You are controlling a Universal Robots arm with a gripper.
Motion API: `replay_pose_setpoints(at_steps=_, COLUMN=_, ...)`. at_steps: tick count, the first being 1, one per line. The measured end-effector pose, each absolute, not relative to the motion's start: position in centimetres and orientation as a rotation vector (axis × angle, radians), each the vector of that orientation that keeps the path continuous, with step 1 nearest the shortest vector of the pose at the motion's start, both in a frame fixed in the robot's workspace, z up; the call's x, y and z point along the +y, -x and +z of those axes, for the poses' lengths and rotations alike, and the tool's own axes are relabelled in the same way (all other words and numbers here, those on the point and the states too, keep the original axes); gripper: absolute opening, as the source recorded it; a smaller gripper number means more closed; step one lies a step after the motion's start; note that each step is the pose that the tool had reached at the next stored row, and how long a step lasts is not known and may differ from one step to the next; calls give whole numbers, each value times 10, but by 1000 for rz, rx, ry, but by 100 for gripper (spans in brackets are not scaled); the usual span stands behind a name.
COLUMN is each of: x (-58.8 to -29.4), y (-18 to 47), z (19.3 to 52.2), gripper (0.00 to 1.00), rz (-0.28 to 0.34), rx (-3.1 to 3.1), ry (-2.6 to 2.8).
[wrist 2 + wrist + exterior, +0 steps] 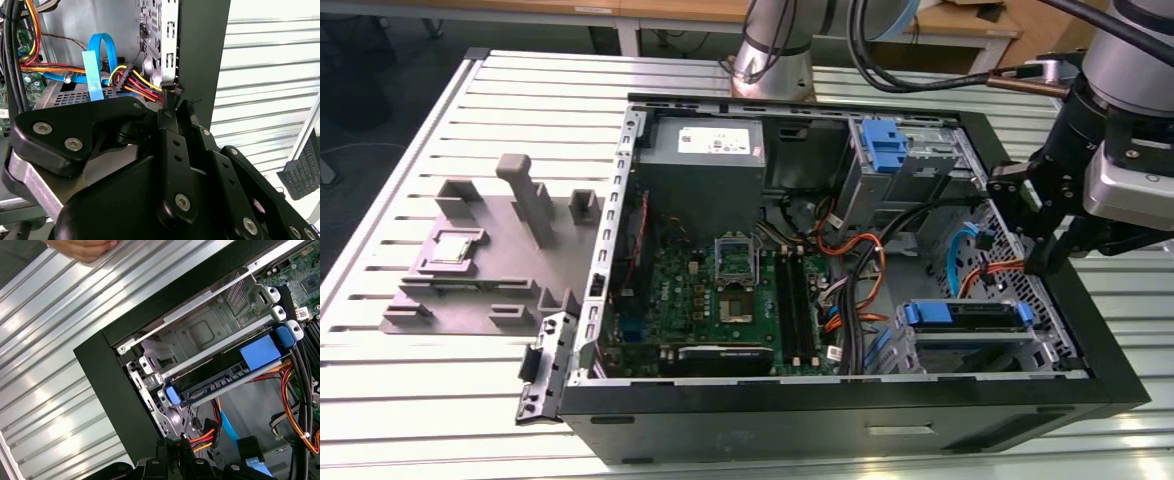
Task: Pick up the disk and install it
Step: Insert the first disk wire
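Tool: fingers together, gripping nothing, at the case's side wall on the exterior view's right.
Disk: standing on edge in the drive bay at the case's corner, blue rails at its ends. It is near the tool, not touching.
Case: black, open-sided, on the slatted tabletop.
Cables: red, yellow and orange, just beside the tool's tips in the second wrist view.
Hand: a person's, over the tabletop outside the case.
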State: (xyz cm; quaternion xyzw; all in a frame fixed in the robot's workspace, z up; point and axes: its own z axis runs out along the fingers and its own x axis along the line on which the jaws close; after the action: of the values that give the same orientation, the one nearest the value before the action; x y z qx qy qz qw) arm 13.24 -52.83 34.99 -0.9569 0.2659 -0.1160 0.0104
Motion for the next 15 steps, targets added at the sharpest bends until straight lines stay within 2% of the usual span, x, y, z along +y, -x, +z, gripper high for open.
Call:
replay_pose_setpoints(at_steps=7, x=-524, y=-132, z=350, gripper=25, rz=-407, rx=835, ry=3064)
replay_pose_setpoints(at_steps=15, x=-515, y=-132, z=349, gripper=25, rz=-418, rx=829, ry=3082)
